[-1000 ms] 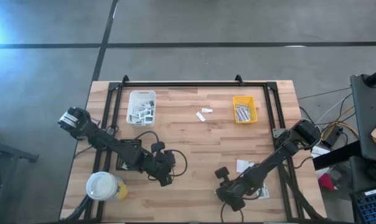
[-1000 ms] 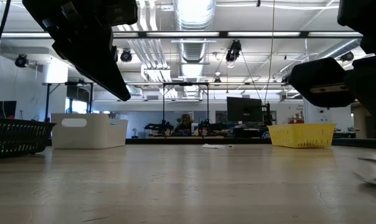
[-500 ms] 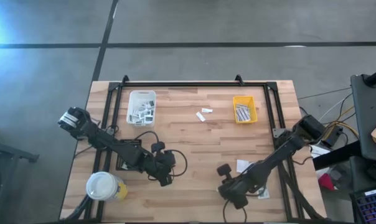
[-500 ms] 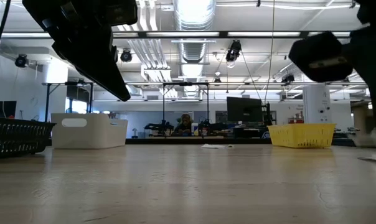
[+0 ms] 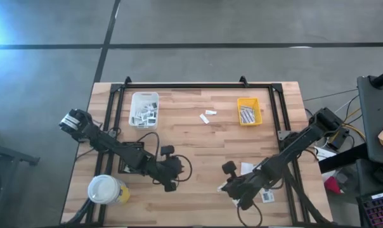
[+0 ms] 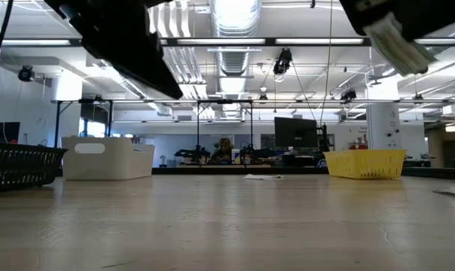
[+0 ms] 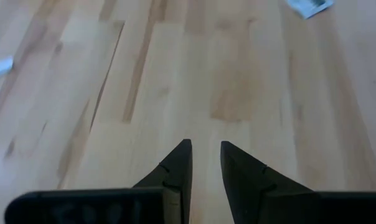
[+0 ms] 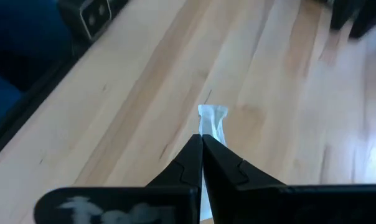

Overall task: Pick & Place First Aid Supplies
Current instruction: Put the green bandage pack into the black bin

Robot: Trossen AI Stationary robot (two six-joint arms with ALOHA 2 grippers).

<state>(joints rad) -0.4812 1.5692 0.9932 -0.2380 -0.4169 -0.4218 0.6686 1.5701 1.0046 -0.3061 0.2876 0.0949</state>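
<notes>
our right pincer (image 8: 202,138), lower right of the high view, clenches a white packet (image 8: 211,121), long axis pointing straight ahead; left pincer (image 7: 205,148) slightly released, empty.

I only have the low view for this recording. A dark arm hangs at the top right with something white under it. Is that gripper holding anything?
Observer: Yes. In its wrist view the right gripper is shut on a thin white packet.
Operator: Where does it sit over the table?
Observer: From above, the right gripper is near the front edge, right of centre.
Operator: And the other arm?
Observer: The left gripper holds nothing; its fingers stand slightly apart above bare wood.
</notes>
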